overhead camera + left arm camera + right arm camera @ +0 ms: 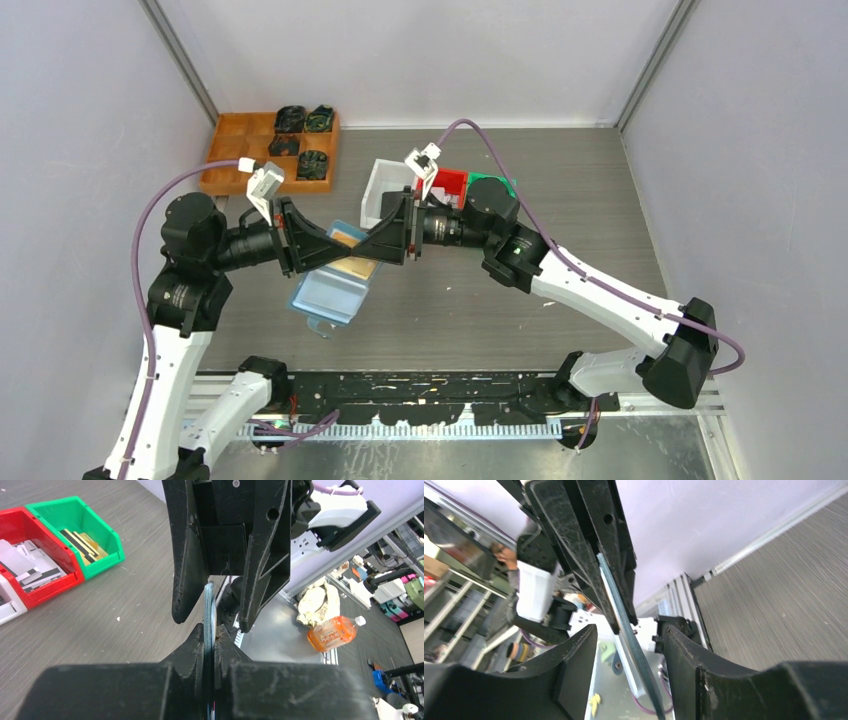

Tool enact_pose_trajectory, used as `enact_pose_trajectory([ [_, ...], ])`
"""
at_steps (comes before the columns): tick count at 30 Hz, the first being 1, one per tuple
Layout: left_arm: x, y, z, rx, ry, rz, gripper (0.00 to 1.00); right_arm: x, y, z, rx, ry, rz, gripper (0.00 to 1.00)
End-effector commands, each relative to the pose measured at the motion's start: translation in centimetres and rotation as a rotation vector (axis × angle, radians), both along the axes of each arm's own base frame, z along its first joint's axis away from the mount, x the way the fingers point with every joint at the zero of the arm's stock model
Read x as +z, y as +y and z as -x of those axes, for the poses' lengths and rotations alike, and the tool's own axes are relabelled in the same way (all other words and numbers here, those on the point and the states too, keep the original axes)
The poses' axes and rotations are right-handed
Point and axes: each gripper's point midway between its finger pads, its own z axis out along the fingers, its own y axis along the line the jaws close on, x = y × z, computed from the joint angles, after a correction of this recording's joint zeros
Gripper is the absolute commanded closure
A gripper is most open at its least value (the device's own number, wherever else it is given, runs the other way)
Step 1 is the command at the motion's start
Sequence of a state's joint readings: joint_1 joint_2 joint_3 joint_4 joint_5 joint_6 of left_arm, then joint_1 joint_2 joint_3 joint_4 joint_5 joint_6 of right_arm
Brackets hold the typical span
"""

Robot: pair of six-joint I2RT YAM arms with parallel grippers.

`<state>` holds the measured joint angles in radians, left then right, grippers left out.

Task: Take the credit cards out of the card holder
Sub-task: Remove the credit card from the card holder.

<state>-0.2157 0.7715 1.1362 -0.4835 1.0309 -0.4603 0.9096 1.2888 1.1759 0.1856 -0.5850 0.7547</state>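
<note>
One holder (330, 292), one tan card (356, 267) seen in its open fold, two grippers tip to tip over mid-table: left gripper (210, 634) clamped on the holder's thin edge, right gripper (629, 630) with jaws spread, that edge standing between them, touching neither finger.

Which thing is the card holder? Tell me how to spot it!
Look at the middle of the grey table. The card holder is held there, pinched by the left pincer. It is flat and blue with tan cards peeking out, unlike the white bin, red bin and green bin behind.
</note>
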Motion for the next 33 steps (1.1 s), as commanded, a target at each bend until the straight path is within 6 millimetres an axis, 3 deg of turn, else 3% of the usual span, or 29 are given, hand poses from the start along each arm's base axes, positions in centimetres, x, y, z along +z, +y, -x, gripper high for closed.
enact_pose_trajectory([
  [1, 2.43, 0.00, -0.41, 0.036, -0.051, 0.060, 1.00, 6.64, -0.96, 0.58, -0.009, -0.023, -0.274, 0.43],
  [10, 2.83, -0.06, -0.67, 0.051, -0.021, 0.086, 1.00, 6.74, -0.37, 0.15, 0.000, 0.016, -0.330, 0.45],
  [22, 3.06, -0.18, -0.45, 0.038, 0.004, 0.099, 1.00, 7.30, -0.03, 0.51, 0.046, 0.034, -0.389, 0.59],
  [33, 2.75, -0.17, -0.05, 0.033, 0.022, 0.106, 1.00, 7.11, -0.32, 0.64, 0.039, 0.042, -0.411, 0.61],
])
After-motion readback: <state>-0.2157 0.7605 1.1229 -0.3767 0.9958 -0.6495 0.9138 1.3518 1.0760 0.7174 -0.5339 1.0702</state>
